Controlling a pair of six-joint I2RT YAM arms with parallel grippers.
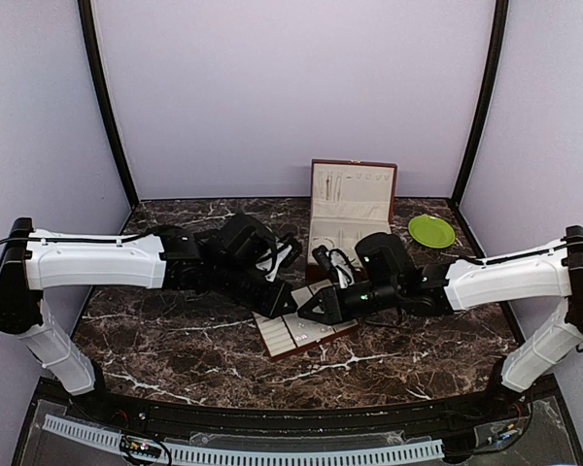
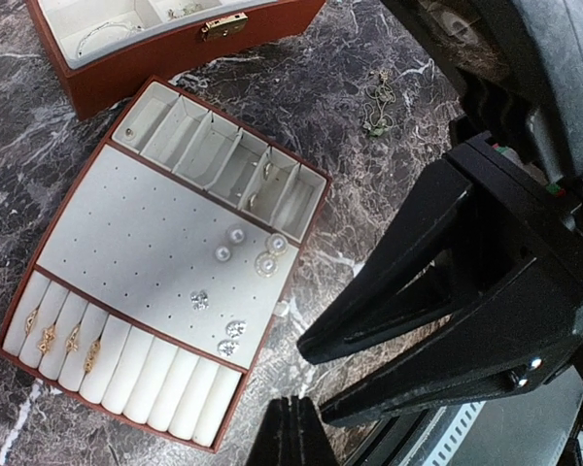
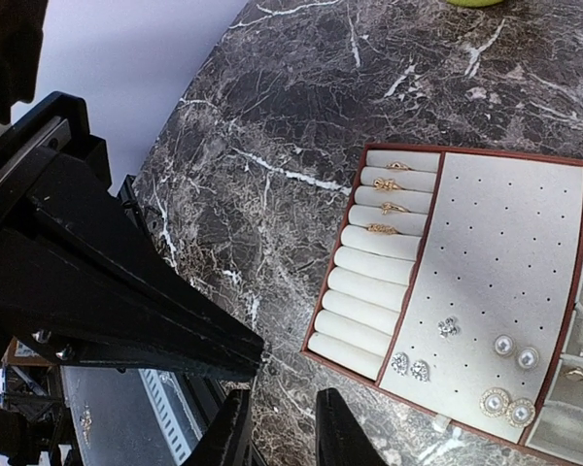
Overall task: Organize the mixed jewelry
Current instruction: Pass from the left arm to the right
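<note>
Left pincer: the black two-finger left pincer (image 2: 291,439) is at the bottom centre of its wrist view, tips pressed together, with nothing visible in them.
Right pincer: the black right pincer (image 3: 277,432) has its tips slightly apart over bare marble, nothing between them.
Jewelry: the mixed jewelry sits mostly in the cream-lined red-brown tray (image 2: 126,223), centre frame. It holds pearl and crystal stud earrings (image 2: 235,235) and small gold rings (image 3: 387,206). A fine chain (image 2: 377,109) lies loose on the dark marble worktop (image 3: 272,194), upper right.
Risk: both pincers crowd the tray's edge. They could collide, or nudge the tray and shake studs out.
Writing: none readable.
</note>
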